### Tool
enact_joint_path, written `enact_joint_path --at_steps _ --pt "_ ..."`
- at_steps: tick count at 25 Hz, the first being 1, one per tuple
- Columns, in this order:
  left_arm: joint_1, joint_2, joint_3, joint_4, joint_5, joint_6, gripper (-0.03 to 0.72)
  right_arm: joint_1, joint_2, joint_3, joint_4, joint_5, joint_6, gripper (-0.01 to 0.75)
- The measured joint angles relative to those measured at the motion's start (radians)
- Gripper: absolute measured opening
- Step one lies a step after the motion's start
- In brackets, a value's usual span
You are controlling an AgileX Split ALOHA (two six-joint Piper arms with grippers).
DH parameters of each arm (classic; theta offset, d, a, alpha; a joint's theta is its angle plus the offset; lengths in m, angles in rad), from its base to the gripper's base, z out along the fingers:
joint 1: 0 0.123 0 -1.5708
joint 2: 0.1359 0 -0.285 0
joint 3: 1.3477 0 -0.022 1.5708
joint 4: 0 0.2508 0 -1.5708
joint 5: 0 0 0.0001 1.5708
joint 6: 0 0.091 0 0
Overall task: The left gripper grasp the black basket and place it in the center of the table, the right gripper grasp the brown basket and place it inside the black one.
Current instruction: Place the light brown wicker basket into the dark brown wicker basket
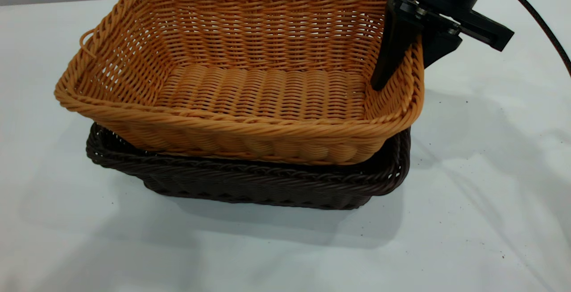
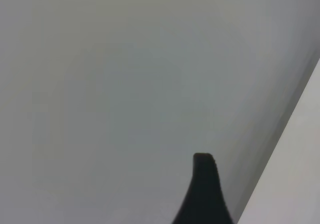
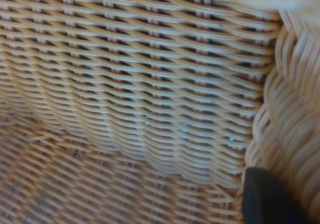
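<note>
A: Where's the brown basket?
B: Nested in the black basket, mid-table, tilted, left end raised. Both hold nothing else.
A: The right gripper?
B: Clamped on its right-end rim, one finger inside, one outside.
A: The left gripper?
B: Only one fingertip shows; can't tell.

The worktop was a plain white to pale grey surface, marked by a few tiny dark specks toward its right side and crossed by soft shadows. Its far edge ran along the top of the exterior view, against a grey backdrop. Only the black basket lay directly on it, near the middle, flat on its base with its long sides running roughly parallel to the far edge.
</note>
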Motion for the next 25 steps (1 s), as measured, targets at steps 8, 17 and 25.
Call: enact_joint_path --at_steps 8,17,25 --pt "0.000 0.000 0.000 0.000 -0.004 0.000 0.491 0.049 0.000 0.000 0.006 -0.013 -0.051 0.246" --pt "0.000 0.000 0.000 0.000 -0.007 0.000 0.491 0.070 -0.040 -0.003 -0.020 -0.009 -0.050 0.459" --pt "0.000 0.000 0.000 -0.001 -0.006 0.000 0.491 0.070 -0.109 -0.010 -0.100 -0.008 -0.016 0.463"
